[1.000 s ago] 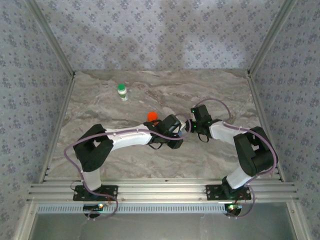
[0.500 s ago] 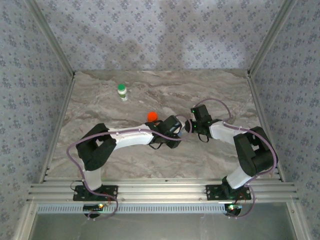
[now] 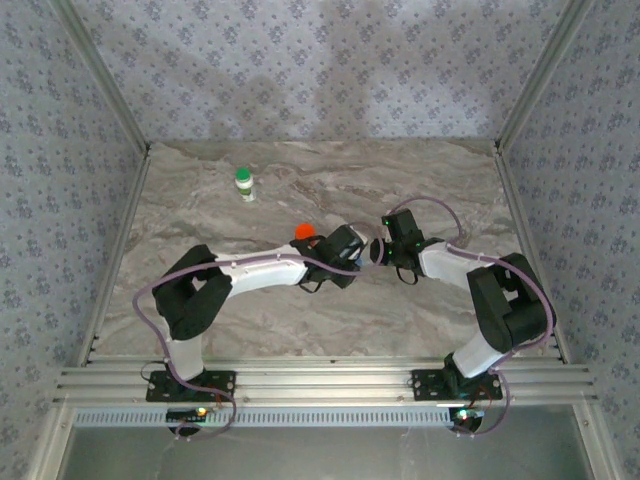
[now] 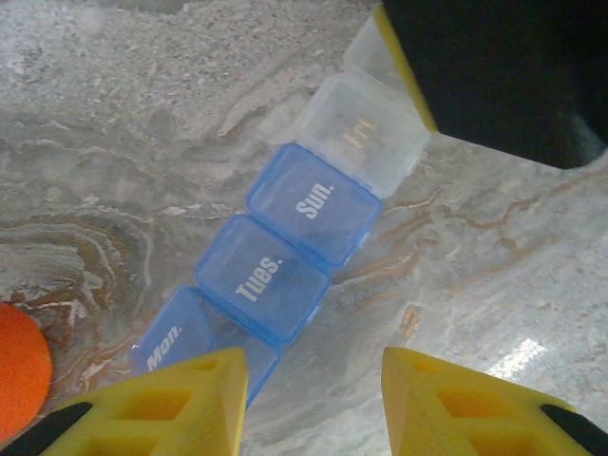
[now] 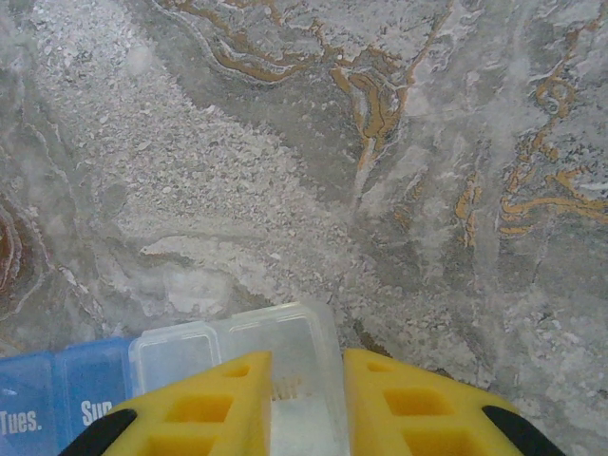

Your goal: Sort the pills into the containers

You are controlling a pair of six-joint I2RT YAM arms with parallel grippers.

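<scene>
The containers are one flat pill box point(image 4: 285, 237) lying on the marble table, with blue lids marked Mon., Tues. and Sun. and clear lids beyond them. My right gripper point(image 5: 306, 366) is shut on its clear end compartment point(image 5: 285, 347), one yellow finger on each side. That gripper's finger point(image 4: 404, 66) also shows at the box's far end in the left wrist view. My left gripper point(image 4: 312, 366) hangs open just above the box's blue end. Its left finger point(image 4: 180, 399) overlaps the Mon. lid, with bare table in the gap. No pills are in view.
An orange round ball point(image 3: 304, 231) sits right beside the left wrist, and shows again as the orange ball point(image 4: 19, 366). A white bottle with a green cap point(image 3: 244, 183) stands at the back left. Metal frame rails and patterned walls point(image 3: 110, 110) close in the table.
The left wrist has crept a little toward the back of the table. The right arm has held still, with its grip unchanged.
</scene>
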